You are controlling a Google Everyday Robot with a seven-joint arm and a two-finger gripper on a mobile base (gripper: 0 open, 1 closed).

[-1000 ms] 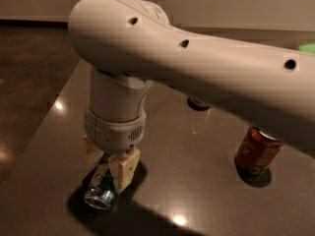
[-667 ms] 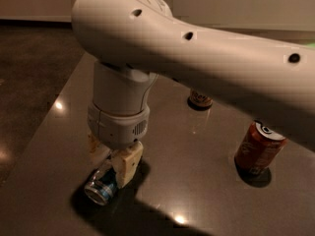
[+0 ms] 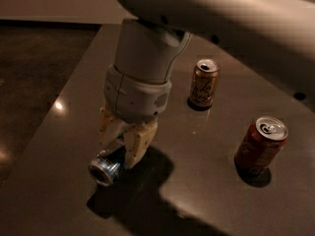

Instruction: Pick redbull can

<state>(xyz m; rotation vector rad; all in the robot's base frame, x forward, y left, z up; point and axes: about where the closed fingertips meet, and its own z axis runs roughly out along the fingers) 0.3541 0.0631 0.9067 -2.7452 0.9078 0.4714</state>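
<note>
The gripper, lower left of centre, grips the redbull can and covers much of its body; only the silver rim end and part of the blue body show, and its lettering is hidden. Whether the can touches the table cannot be told. The arm is cut off by the top and right edges and hides the table's far side. The table runs out at the bottom and right. Print on the orange-gold can and the dark red can is unreadable.

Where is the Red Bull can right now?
In the camera view's lower left, the redbull can is clamped in the gripper, well left of the orange-gold can and the dark red can.
</note>
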